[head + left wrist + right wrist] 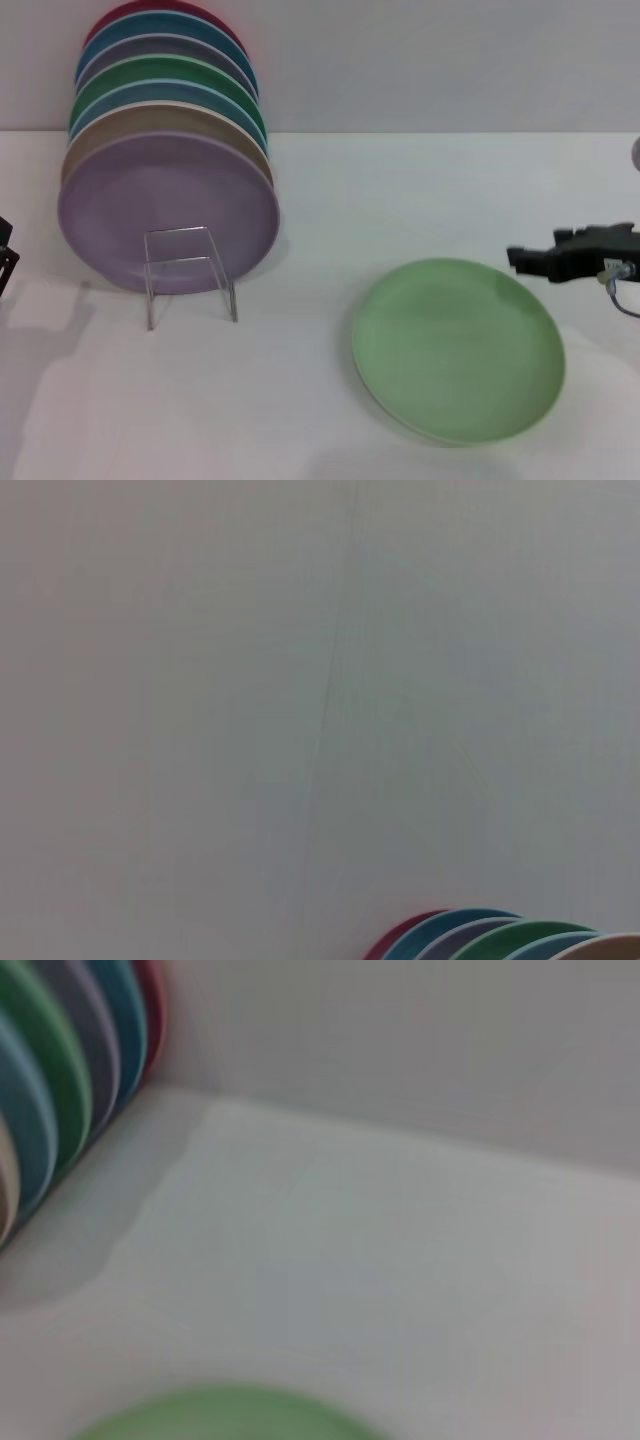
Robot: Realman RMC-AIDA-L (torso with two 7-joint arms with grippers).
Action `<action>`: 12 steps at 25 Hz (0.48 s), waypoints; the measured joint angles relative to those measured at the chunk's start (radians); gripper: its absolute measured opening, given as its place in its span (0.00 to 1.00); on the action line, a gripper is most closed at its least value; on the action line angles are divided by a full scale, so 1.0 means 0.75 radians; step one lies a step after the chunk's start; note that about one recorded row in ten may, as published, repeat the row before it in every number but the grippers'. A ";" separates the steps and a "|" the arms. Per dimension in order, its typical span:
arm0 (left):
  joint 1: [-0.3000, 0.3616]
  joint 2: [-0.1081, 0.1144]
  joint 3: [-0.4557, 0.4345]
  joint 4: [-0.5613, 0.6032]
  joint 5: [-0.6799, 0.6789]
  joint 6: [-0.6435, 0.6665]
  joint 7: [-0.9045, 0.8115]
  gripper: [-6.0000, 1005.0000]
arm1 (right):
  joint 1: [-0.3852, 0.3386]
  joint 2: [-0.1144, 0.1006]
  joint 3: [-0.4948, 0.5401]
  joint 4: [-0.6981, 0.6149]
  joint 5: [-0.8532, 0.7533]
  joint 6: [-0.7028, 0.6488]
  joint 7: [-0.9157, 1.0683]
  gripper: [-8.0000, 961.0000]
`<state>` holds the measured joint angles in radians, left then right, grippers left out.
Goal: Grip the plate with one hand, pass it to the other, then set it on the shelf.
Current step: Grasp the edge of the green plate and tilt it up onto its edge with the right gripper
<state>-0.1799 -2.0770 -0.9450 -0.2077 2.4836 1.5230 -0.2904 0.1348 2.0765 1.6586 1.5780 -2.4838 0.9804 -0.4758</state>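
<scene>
The light pastel-green plate (458,348) lies flat on the white table, right of centre; a sliver of its rim (225,1415) shows in the right wrist view. My right gripper (520,260) hovers just past the plate's far right edge, its black fingers pointing left. Only a dark corner of my left gripper (6,252) shows at the left edge, level with the shelf. The shelf (185,270), a metal wire rack, holds a row of upright coloured plates (165,150) at the back left.
A lilac plate (165,205) fronts the row on the rack, with tan, blue, darker green, grey, teal and red plates behind it (500,938) (60,1050). A pale wall stands close behind the table.
</scene>
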 joint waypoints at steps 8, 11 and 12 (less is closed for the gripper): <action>0.001 0.000 0.001 -0.002 0.000 0.005 -0.004 0.84 | 0.196 -0.002 0.179 -0.077 -0.062 0.435 0.100 0.70; 0.004 0.000 0.001 -0.012 0.000 0.006 -0.008 0.84 | 0.248 -0.003 0.224 -0.129 -0.064 0.512 0.116 0.69; 0.004 0.000 0.001 -0.014 0.001 0.006 -0.008 0.84 | 0.262 -0.004 0.239 -0.148 -0.065 0.529 0.120 0.69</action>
<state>-0.1769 -2.0770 -0.9439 -0.2179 2.4845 1.5274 -0.2965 0.3314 2.0739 1.8379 1.4668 -2.5327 1.3769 -0.3856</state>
